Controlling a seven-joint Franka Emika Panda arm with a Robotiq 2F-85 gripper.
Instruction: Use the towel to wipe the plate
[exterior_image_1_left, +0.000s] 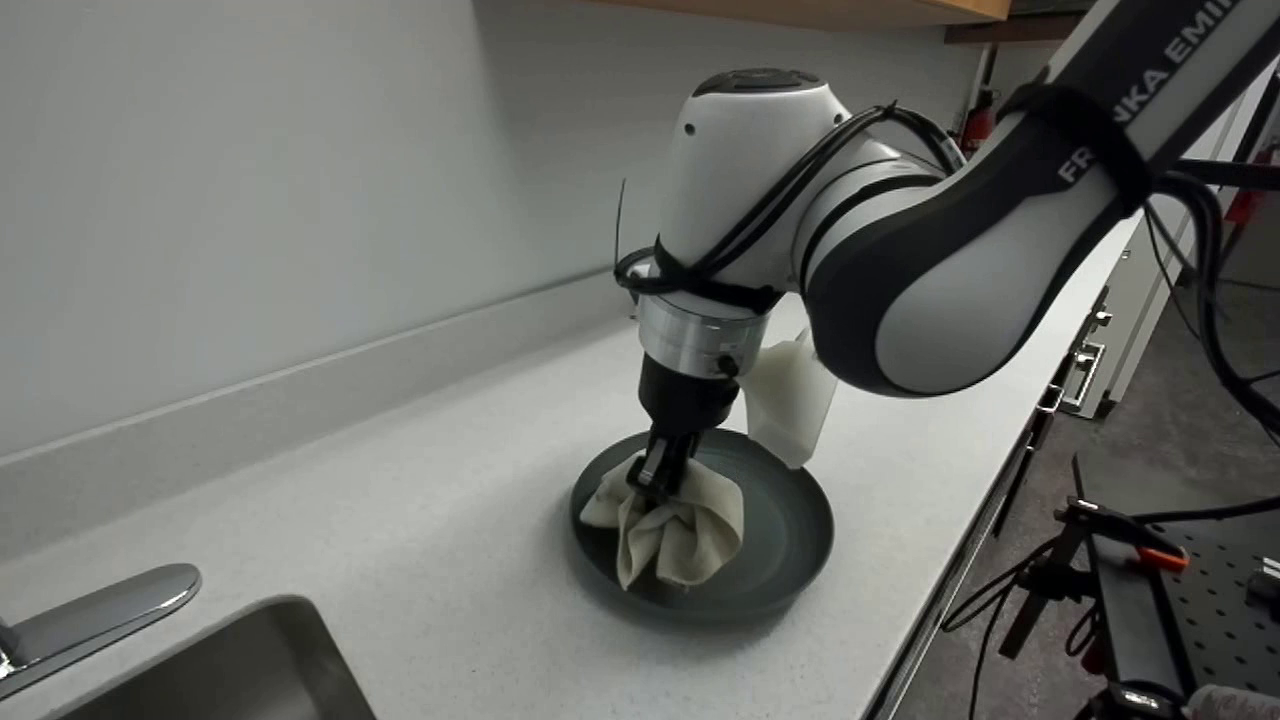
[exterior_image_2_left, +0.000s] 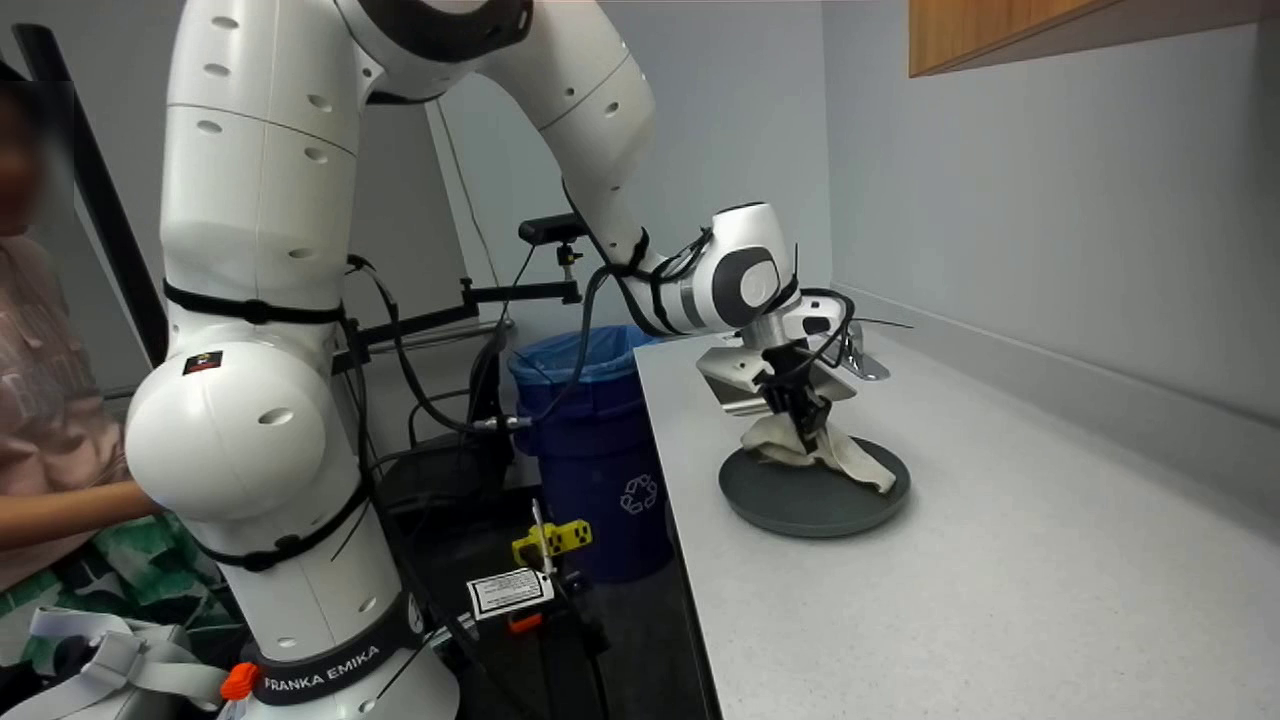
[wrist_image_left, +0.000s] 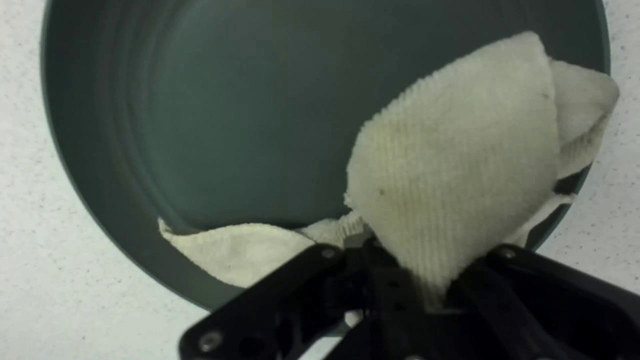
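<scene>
My tool (exterior_image_1_left: 657, 492) is clamped on the bunched, ribbed cream towel (exterior_image_1_left: 690, 542), its folds spread over the dark green plate (exterior_image_1_left: 785, 520) on my speckled white bench (exterior_image_1_left: 450, 570).

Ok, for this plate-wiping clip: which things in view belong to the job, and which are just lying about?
Part of the job:
towel, bunched up
plate, beneath the towel
gripper, holding the towel

Not part of it:
sink, a fixture
faucet, a fixture
blue recycling bin
yellow outlet block
</scene>
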